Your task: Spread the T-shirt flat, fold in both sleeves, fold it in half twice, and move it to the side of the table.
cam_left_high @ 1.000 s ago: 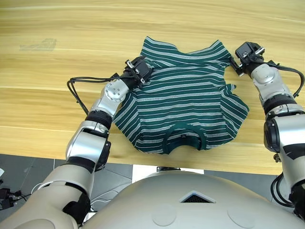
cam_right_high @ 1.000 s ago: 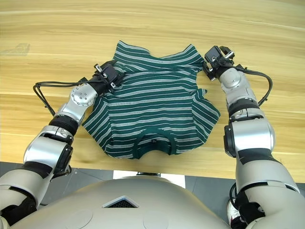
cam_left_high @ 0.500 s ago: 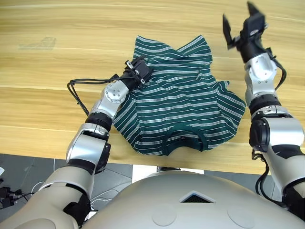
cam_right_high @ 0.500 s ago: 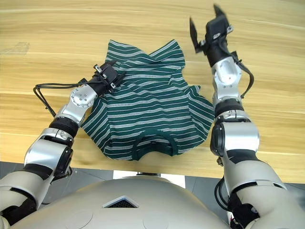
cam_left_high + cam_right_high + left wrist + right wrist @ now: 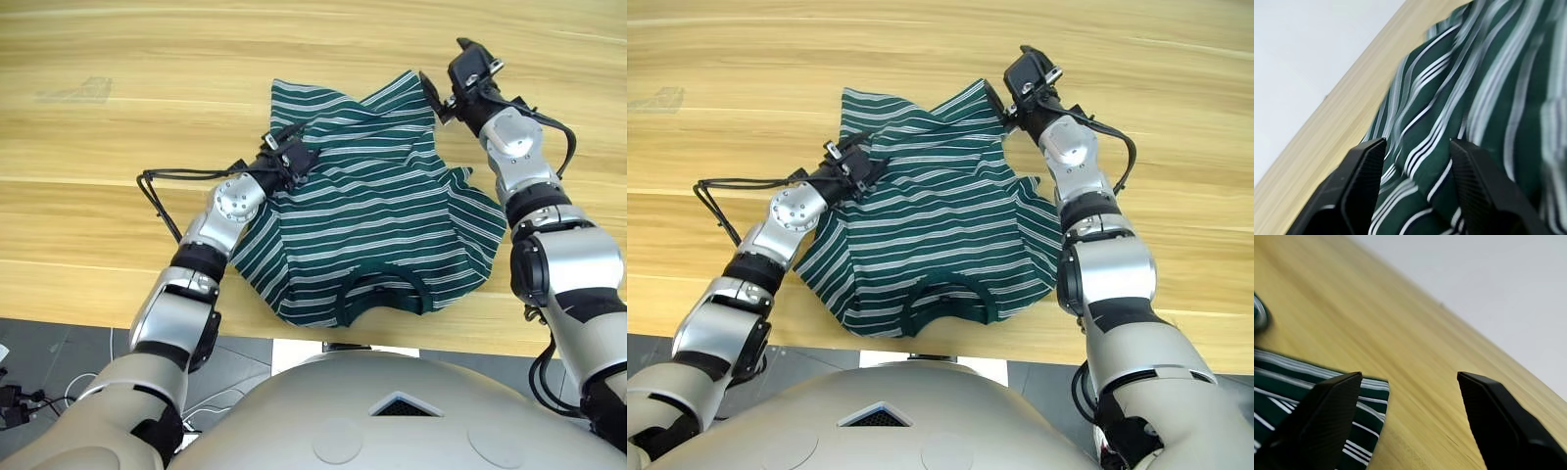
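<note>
Left eye view, starting at the left: what is the left gripper (image 5: 289,157) doing?

It sits on the far left part of the T-shirt (image 5: 372,215). The left wrist view has its fingers standing apart with striped cloth showing in the gap, so I judge it open over the fabric and not pinching it.

And the shirt itself?

It lies rumpled in the middle of the table (image 5: 98,206), collar at the near edge and hem on the far side. The left side is bunched under the gripper, the hem is wavy, and a sleeve sticks out on the right. Nothing is folded.

Then the right gripper (image 5: 1408,375)?

It is at the far right corner of the hem with its fingers wide apart. In the right wrist view the cloth's corner shows between the two fingers, close to the left one.

So which step is this?

I would say the first one, spreading the shirt flat. Sleeves and halving have not begun.

What does the next move call for?

Probably bringing the right fingers down around that hem corner and closing on it, taking a matching hold on the left, then drawing the two corners apart and away to pull the hem straight.
</note>
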Available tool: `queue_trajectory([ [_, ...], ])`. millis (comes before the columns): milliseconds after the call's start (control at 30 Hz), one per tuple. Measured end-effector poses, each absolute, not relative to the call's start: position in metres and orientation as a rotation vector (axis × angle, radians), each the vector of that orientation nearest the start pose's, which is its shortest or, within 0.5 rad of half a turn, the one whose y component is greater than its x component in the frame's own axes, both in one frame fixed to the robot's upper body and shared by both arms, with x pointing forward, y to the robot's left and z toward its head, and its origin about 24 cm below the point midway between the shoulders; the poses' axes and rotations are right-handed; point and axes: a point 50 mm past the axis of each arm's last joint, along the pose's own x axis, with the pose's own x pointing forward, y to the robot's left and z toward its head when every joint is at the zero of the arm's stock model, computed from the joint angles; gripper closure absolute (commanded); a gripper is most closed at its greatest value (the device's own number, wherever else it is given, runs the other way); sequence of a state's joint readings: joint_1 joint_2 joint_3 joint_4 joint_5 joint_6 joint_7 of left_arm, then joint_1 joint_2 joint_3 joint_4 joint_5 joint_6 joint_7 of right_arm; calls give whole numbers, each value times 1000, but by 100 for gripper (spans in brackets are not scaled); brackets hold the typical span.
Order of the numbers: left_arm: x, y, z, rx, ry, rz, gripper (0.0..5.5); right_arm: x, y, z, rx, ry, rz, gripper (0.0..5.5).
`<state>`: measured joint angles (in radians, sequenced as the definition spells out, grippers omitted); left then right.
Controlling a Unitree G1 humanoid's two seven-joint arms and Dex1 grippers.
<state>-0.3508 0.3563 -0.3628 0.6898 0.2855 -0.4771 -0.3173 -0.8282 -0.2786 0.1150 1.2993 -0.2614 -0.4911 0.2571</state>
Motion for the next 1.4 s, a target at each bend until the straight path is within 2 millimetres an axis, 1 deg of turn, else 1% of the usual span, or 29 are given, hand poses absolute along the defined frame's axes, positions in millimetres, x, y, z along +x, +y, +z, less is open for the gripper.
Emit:
queue_trajectory([
  [33, 277, 133, -1, 732, 1, -819, 310, 373, -161, 52, -651, 114, 451, 187],
  [100, 270, 131, 0, 737, -4, -847, 310, 376, -154, 51, -717, 145, 463, 187],
  [167, 262, 130, 1, 741, 2, -865, 310, 373, -145, 40, -786, 211, 490, 187],
  [267, 253, 129, 1, 753, 7, -892, 310, 371, -136, 32, -841, 254, 502, 187],
  [400, 248, 127, 3, 767, 10, -903, 310, 370, -131, 29, -882, 274, 514, 187],
  [500, 247, 126, 4, 767, 12, -908, 310, 368, -132, 25, -933, 277, 521, 187],
  [667, 244, 125, 2, 763, 19, -912, 310, 366, -155, 22, -954, 297, 457, 187],
  [800, 243, 124, 2, 762, 20, -915, 310, 363, -176, 21, -938, 319, 381, 187],
  [867, 243, 124, 1, 761, 21, -916, 310, 362, -184, 19, -934, 331, 353, 187],
  [933, 242, 124, 1, 760, 21, -917, 310, 360, -188, 18, -929, 336, 333, 187],
  [1033, 242, 123, 0, 757, 23, -918, 310, 358, -190, 16, -876, 337, 320, 187],
  [1100, 242, 123, 0, 757, 24, -918, 310, 354, -187, 14, -769, 298, 340, 187],
  [1167, 248, 122, -1, 752, 22, -907, 310, 350, -177, 14, -582, 198, 338, 187],
  [1200, 254, 123, 0, 753, 22, -884, 310, 352, -170, 23, -483, 97, 319, 187],
  [1233, 261, 124, 0, 753, 27, -862, 310, 355, -167, 36, -413, -7, 297, 187],
  [1267, 271, 128, 2, 763, 34, -832, 310, 358, -166, 57, -342, -154, 267, 187],
  [1333, 287, 137, 7, 785, 49, -783, 310, 360, -162, 87, -266, -379, 235, 187],
  [1367, 291, 139, 8, 792, 50, -776, 310, 359, -161, 94, -254, -433, 237, 187],
  [1400, 295, 140, 9, 809, 50, -775, 310, 357, -155, 106, -233, -530, 254, 187],
])
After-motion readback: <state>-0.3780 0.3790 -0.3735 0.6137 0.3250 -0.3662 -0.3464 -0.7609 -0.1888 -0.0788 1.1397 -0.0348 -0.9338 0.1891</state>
